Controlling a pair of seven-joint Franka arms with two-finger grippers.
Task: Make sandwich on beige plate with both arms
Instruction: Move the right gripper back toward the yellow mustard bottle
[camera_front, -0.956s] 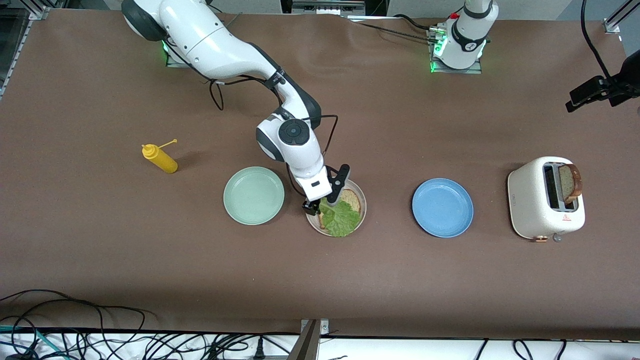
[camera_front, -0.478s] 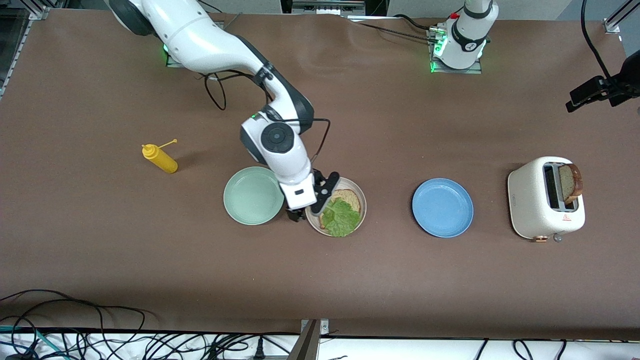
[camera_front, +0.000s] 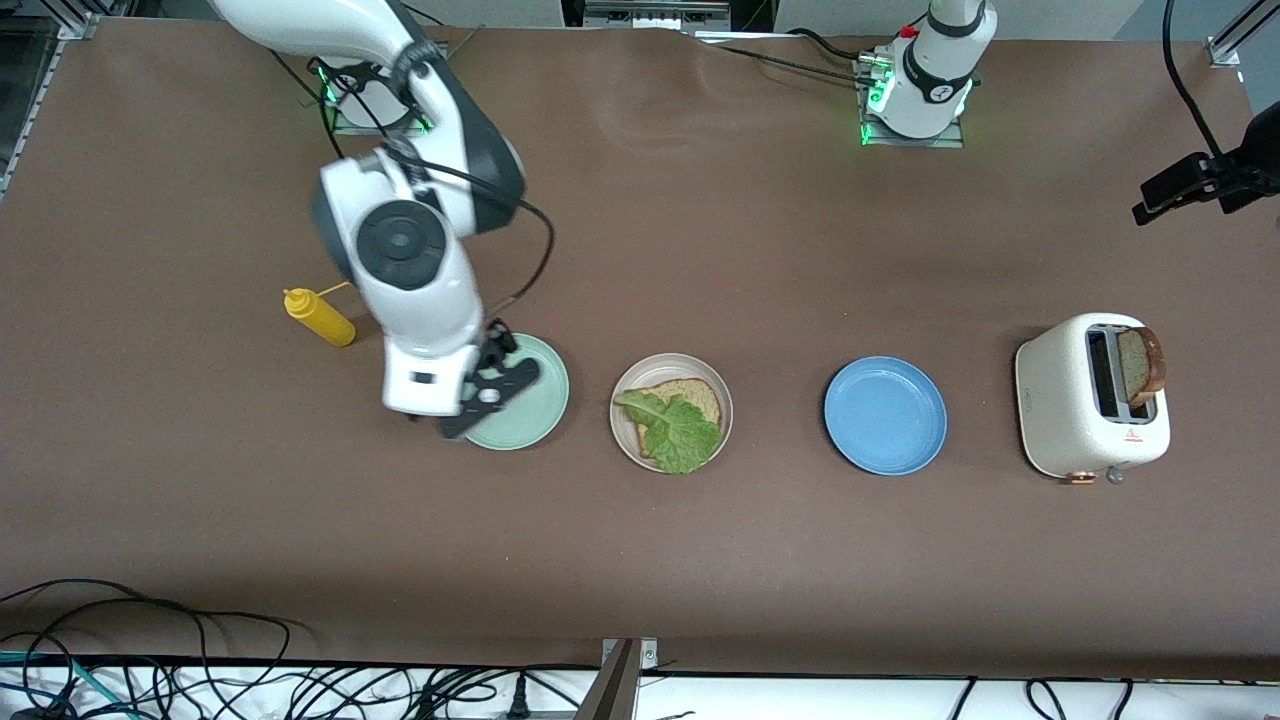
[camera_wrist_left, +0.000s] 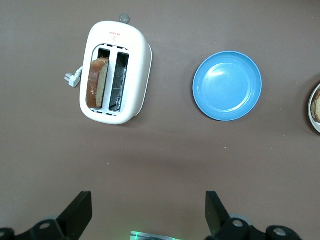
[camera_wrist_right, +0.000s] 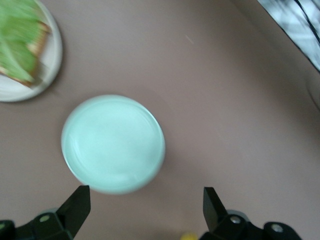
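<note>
The beige plate (camera_front: 672, 358) lies mid-table with one bread slice (camera_front: 702, 398) on it and a green lettuce leaf (camera_front: 676, 432) spread over that slice. My right gripper (camera_front: 490, 398) hangs open and empty over the mint-green plate (camera_front: 535, 418), apart from the beige plate. Its wrist view shows the mint-green plate (camera_wrist_right: 112, 142) below the open right gripper (camera_wrist_right: 145, 207), with the lettuce (camera_wrist_right: 17, 47) and beige plate (camera_wrist_right: 50, 67) at the edge. A second bread slice (camera_front: 1141, 365) stands in the toaster (camera_front: 1085, 400). My left gripper (camera_wrist_left: 147, 215) waits open, high over the table by the toaster (camera_wrist_left: 117, 72).
A blue plate (camera_front: 885, 415) lies between the beige plate and the toaster. A yellow mustard bottle (camera_front: 320, 318) stands toward the right arm's end of the table, close beside the right arm's wrist. My black left gripper (camera_front: 1200, 180) juts in at the left arm's end.
The right gripper has let go of the lettuce on the bread, risen, and swung from the beige plate to over the mint-green plate. The left arm has not moved.
</note>
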